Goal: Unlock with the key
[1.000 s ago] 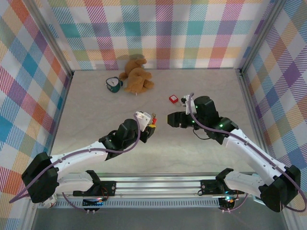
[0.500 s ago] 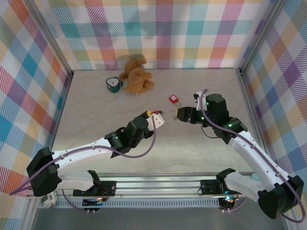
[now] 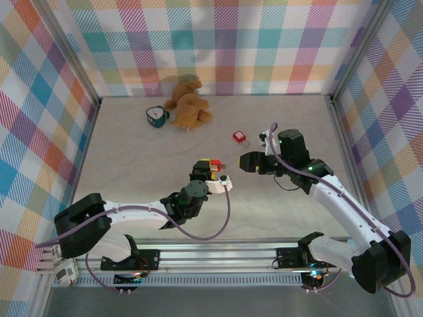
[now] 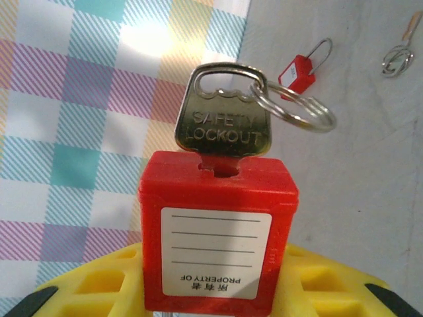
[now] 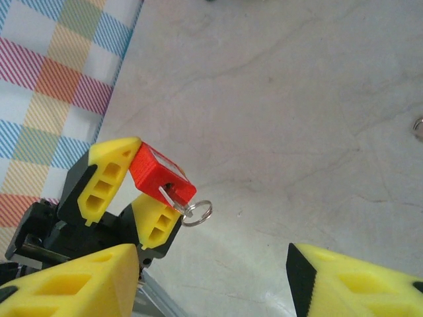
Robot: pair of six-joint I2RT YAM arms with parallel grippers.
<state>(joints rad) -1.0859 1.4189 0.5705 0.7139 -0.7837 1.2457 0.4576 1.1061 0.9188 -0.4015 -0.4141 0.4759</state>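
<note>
A red padlock (image 4: 218, 228) with a white label is clamped between the yellow fingers of my left gripper (image 4: 215, 290). The key (image 4: 223, 119), pale metal stamped "SAFETY LOCKOUT", sits in its keyhole with a split ring (image 4: 294, 109) hanging from it. In the top view, the left gripper (image 3: 211, 173) holds the padlock (image 3: 214, 164) above mid-table. My right gripper (image 3: 240, 162) faces it from the right, open and a short gap away. In the right wrist view, the padlock (image 5: 158, 175) and the key (image 5: 175, 198) lie ahead of the open right gripper (image 5: 211, 277), which touches neither.
A second small red padlock (image 3: 239, 137) with a wire shackle lies on the table behind the grippers, with a loose ring (image 4: 396, 61) near it. A brown teddy bear (image 3: 188, 102) and a teal dial (image 3: 156, 117) sit at the back. Plaid walls enclose the table.
The left arm has re-posed and turned the padlock, its key end toward the right gripper. The right gripper drew back to the right, then eased left again.
</note>
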